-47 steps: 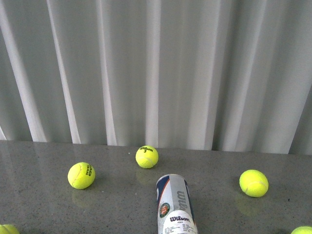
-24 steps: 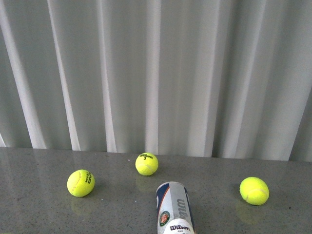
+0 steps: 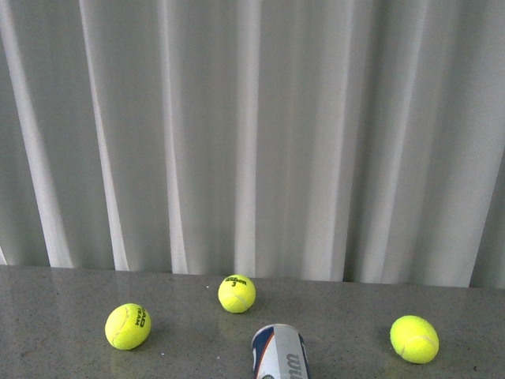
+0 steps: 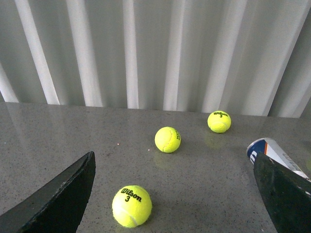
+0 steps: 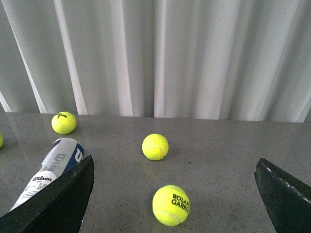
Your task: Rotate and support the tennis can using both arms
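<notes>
At the left gripper [image 4: 173, 155], the two black fingers [image 4: 58, 199] are standing spread wide, with nothing between them but open table [image 4: 58, 136]. The right gripper [image 5: 175, 159] is gaping the same way and is also gripping nothing. Just beside the inner finger of each, the tennis can [image 5: 53, 165] is lying on its side on the grey table. Its far end is pointing toward the white curtain [image 3: 252, 134], and its near part is running out of the front view's lower edge. Each wrist view is showing a finger overlapping the can, and I cannot tell whether either is touching it.

Further out, yellow tennis balls are sitting loose. The middle ball [image 3: 237, 293] is lying just beyond the can's far end, with the left ball [image 3: 128, 326] and the right ball [image 3: 414, 339] off to either side. A Wilson ball [image 4: 131, 206] is lying ahead of the left gripper, and a Roland Garros ball [image 5: 170, 205] ahead of the right.

The task is looking barely begun. The main risk, as I judge it, is lying in the can's shape: a smooth round tube on a glossy top is liable to roll away if one finger is nudging it before the other arm is bracing it. Uneven closing could be skewing or crushing the thin plastic. A swinging arm could be knocking a nearby ball into the can.
</notes>
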Robot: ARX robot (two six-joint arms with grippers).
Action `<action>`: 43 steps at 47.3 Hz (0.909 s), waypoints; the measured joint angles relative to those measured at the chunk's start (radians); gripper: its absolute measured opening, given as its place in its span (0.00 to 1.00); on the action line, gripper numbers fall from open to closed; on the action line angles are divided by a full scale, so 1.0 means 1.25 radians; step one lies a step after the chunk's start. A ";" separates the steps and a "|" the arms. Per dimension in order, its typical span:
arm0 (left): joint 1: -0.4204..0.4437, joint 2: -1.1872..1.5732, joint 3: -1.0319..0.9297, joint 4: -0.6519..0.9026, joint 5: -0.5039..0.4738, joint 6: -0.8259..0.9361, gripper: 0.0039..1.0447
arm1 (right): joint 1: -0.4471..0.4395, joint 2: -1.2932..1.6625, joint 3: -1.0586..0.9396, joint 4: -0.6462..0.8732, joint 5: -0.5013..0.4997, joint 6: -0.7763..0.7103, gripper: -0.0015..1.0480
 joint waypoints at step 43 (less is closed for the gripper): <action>0.000 0.000 0.000 0.000 0.000 0.000 0.94 | 0.089 1.084 0.487 -0.034 -0.246 0.145 0.93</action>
